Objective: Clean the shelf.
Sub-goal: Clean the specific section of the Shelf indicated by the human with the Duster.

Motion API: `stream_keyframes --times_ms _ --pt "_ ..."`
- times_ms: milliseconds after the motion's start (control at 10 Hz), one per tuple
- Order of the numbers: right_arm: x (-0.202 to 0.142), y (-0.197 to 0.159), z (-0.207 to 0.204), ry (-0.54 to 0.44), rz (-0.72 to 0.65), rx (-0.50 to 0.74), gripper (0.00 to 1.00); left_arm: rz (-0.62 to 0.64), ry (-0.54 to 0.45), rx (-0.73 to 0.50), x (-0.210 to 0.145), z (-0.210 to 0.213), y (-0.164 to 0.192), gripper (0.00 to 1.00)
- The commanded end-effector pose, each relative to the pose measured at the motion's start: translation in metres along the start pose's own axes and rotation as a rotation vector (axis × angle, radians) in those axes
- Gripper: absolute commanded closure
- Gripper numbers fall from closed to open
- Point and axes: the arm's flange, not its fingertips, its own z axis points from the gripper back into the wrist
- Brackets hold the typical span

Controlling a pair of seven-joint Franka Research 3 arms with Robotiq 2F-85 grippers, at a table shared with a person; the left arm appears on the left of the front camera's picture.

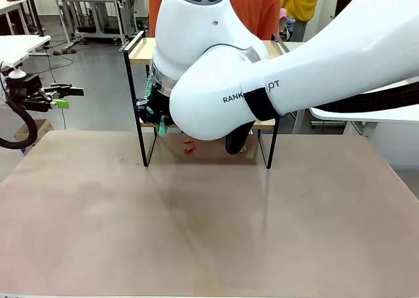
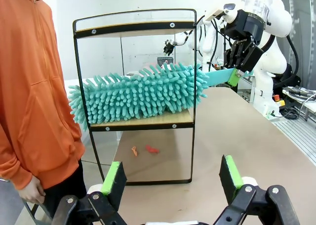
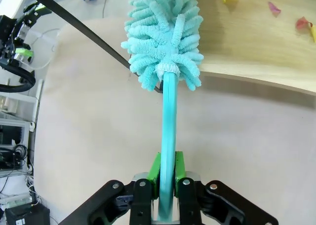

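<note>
Shelf (image 1: 143, 51) mostly hidden behind right arm (image 1: 314, 62) in front view — person (image 2: 29, 86) cropped at edge, scraps (image 2: 151, 149) too small to identify

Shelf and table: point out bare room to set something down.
Free: the table between the shelf legs and the near edge. Crowded: the lower board, under the teal duster in the right fingers; scraps lie beneath.

The duster (image 2: 138, 94) filled the lower tier of the shelf (image 2: 133, 125) mid-frame; the gap beneath held only small scraps (image 2: 151, 149). A person (image 2: 29, 86) blocked the frame's left; the counter (image 2: 247, 131) at right lay open.
</note>
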Motion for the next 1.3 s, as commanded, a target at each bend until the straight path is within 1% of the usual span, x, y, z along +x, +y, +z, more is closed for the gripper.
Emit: stream_keyframes --times_ms 0,100,300,500,700,900,1200 --pt "0.001 -0.011 0.002 0.015 -0.007 -0.023 0.87 -0.002 0.004 -0.005 0.003 -0.001 -0.001 0.0" --pt "0.001 -0.019 0.003 0.011 -0.011 -0.028 0.87 -0.002 0.004 -0.005 0.003 -0.001 -0.001 0.0" --pt "0.002 -0.035 0.006 0.036 -0.038 -0.021 0.87 -0.002 0.004 -0.005 0.003 -0.001 -0.001 0.0" --pt "0.003 -0.057 0.015 0.039 -0.079 -0.025 0.87 -0.002 0.004 -0.005 0.003 -0.001 -0.001 0.0" --pt "-0.001 -0.084 0.023 0.045 -0.134 -0.009 0.87 -0.002 0.004 -0.005 0.003 -0.001 -0.001 0.0" --pt "-0.005 -0.112 0.036 0.029 -0.183 -0.023 0.87 -0.002 0.004 -0.005 0.003 -0.001 -0.001 0.0" --pt "-0.01 -0.157 0.057 0.034 -0.241 -0.08 0.87 -0.002 0.004 -0.005 0.003 -0.001 -0.001 0.0"
